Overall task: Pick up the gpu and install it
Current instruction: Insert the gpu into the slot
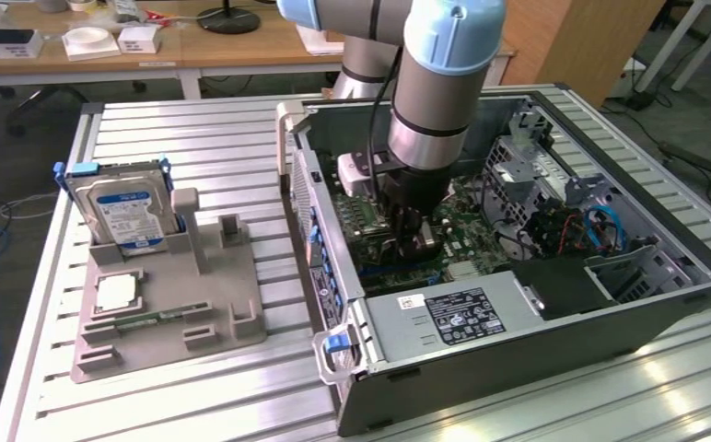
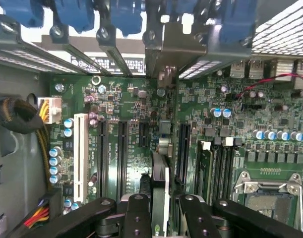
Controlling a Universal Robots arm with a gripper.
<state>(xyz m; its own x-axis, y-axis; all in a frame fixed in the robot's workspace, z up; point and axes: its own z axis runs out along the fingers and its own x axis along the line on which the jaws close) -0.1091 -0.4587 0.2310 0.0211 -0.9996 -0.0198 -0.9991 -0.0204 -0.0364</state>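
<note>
The gpu [image 2: 160, 181] shows edge-on in the wrist view as a thin dark and green card standing upright over the motherboard [image 2: 131, 114]. Its silver end bracket [image 2: 163, 54] reaches up to the case's rear slot openings. My gripper [image 2: 160, 210] is shut on the card, with a black finger [image 2: 139, 215] on each side. The card sits between two long black expansion slots [image 2: 122, 158]; I cannot tell whether it is seated. In the exterior view my gripper [image 1: 407, 241] is low inside the open computer case [image 1: 650, 276], just above the board.
Memory slots and the CPU socket [image 2: 270, 198] lie beside the card. A power supply [image 1: 454, 313] sits at the case's near end, with drive cages and cables [image 1: 608, 226] on the exterior view's right. A grey holder [image 1: 159, 304] on the exterior view's left carries a hard drive [image 1: 122, 207] and a memory stick [image 1: 146, 319].
</note>
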